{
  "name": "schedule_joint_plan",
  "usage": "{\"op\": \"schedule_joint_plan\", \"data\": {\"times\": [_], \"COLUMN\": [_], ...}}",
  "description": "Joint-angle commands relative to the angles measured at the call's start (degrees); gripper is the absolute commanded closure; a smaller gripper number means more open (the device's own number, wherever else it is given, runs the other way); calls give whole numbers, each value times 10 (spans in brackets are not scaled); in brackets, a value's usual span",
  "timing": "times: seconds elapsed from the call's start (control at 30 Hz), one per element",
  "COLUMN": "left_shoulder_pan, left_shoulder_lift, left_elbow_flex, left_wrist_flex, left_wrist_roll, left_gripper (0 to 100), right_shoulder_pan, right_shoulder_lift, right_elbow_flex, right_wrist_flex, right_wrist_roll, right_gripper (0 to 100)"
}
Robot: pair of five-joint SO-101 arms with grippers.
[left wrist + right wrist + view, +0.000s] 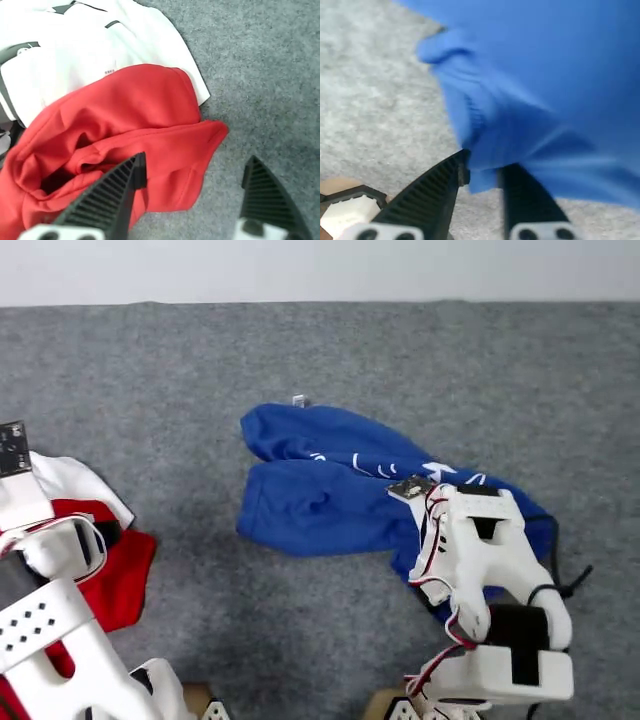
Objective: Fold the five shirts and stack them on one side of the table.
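Observation:
A blue shirt (330,485) lies crumpled in the middle of the grey table, and its fabric (540,90) hangs close in front of the right wrist camera. My right gripper (482,172) is shut on an edge of this blue shirt, and the right arm (480,570) covers the shirt's right end. A red shirt (135,135) lies rumpled on a white shirt (90,55) at the table's left edge. My left gripper (192,175) hovers open just above the red shirt's corner, holding nothing. From above, the left arm (50,600) stands over the red shirt (125,575).
Grey carpet-like cloth (480,370) covers the table. A white wall runs along the far edge. Bare surface lies between the two shirt piles and across the back.

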Motion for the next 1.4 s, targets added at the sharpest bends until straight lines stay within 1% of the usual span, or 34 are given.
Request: {"op": "schedule_joint_plan", "data": {"times": [0.0, 0.17, 0.33, 0.4, 0.5, 0.63, 0.73, 0.83, 0.97, 1.13, 1.23, 1.3, 1.37], "left_shoulder_pan": [-1, -1, 1, 18, 55, 115, 170, 239, 327, 390, 418, 434, 439], "left_shoulder_lift": [-7, -9, -11, -11, -11, -6, -5, 2, 98, 264, 345, 389, 421], "left_elbow_flex": [-4, -7, -7, -7, -7, -7, -3, -3, -19, -108, -160, -188, -221], "left_wrist_flex": [-10, -8, -10, -8, -7, -11, -23, -34, -44, -40, -40, -40, -42], "left_wrist_roll": [-9, -9, -8, -8, -4, -4, -4, -4, -7, -7, -14, -35, -37], "left_gripper": [694, 694, 694, 694, 694, 694, 695, 709, 768, 773, 765, 731, 704], "right_shoulder_pan": [-3, -3, -2, -2, -2, 10, 40, 76, 109, 111, 114, 122, 140], "right_shoulder_lift": [15, -25, -127, -176, -245, -311, -334, -336, -339, -340, -341, -341, -342], "right_elbow_flex": [0, -1, -31, -47, -83, -133, -156, -161, -159, -161, -161, -163, -182], "right_wrist_flex": [-5, 4, 73, 100, 138, 167, 174, 176, 177, 192, 193, 193, 192], "right_wrist_roll": [-2, 8, 53, 77, 99, 101, 110, 127, 129, 129, 127, 127, 127], "right_gripper": [988, 988, 988, 988, 988, 988, 988, 988, 988, 988, 988, 988, 988]}}
